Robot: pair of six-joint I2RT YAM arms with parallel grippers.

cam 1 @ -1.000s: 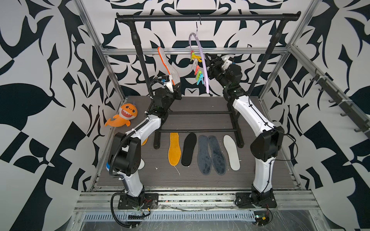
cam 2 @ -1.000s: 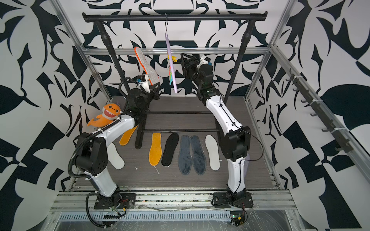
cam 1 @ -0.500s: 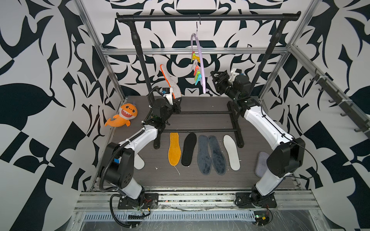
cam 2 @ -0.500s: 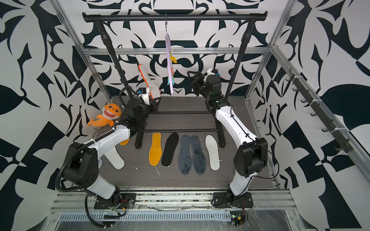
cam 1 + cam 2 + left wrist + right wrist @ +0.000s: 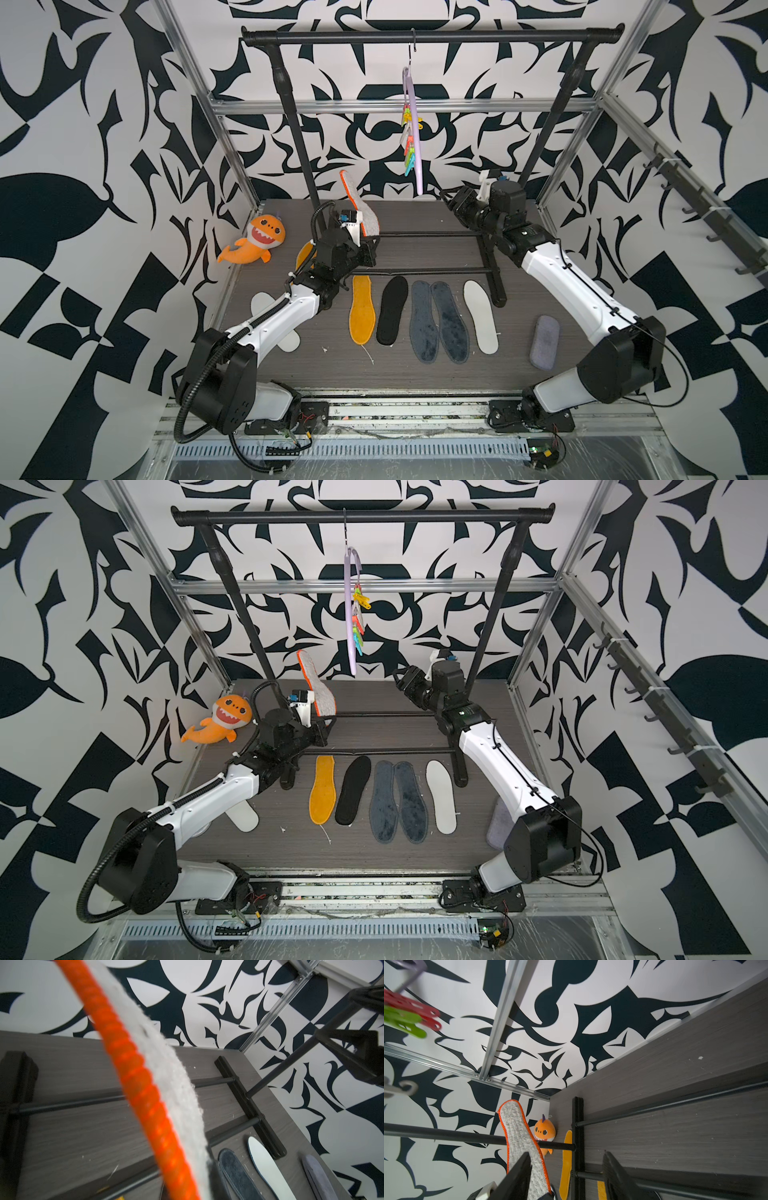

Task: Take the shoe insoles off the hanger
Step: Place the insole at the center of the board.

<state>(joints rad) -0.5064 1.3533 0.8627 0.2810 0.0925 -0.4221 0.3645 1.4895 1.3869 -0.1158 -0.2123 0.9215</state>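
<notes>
The lilac hanger (image 5: 411, 124) hangs by its hook from the rail, and its coloured pegs (image 5: 358, 621) hold nothing. My left gripper (image 5: 370, 245) is shut on the toe end of a grey insole with an orange rim (image 5: 360, 203), which stands upright above the floor and fills the left wrist view (image 5: 143, 1088). My right gripper (image 5: 451, 201) is open and empty, below and to the right of the hanger, its fingers (image 5: 519, 1176) wide apart. Several insoles lie in a row on the floor: orange (image 5: 361, 309), black (image 5: 392, 309), two dark grey-blue (image 5: 436, 322) and white (image 5: 481, 316).
The black clothes rail (image 5: 432, 35) spans the back, and its base bars (image 5: 428, 272) lie on the floor behind the row. An orange plush shark (image 5: 253, 243) sits at the back left. A lilac-grey pad (image 5: 544, 343) lies front right. Another white insole (image 5: 264, 301) lies under the left arm.
My left gripper has come down from the hanger with the grey, orange-rimmed insole. My right arm has dropped and pulled back right, away from the pegs.
</notes>
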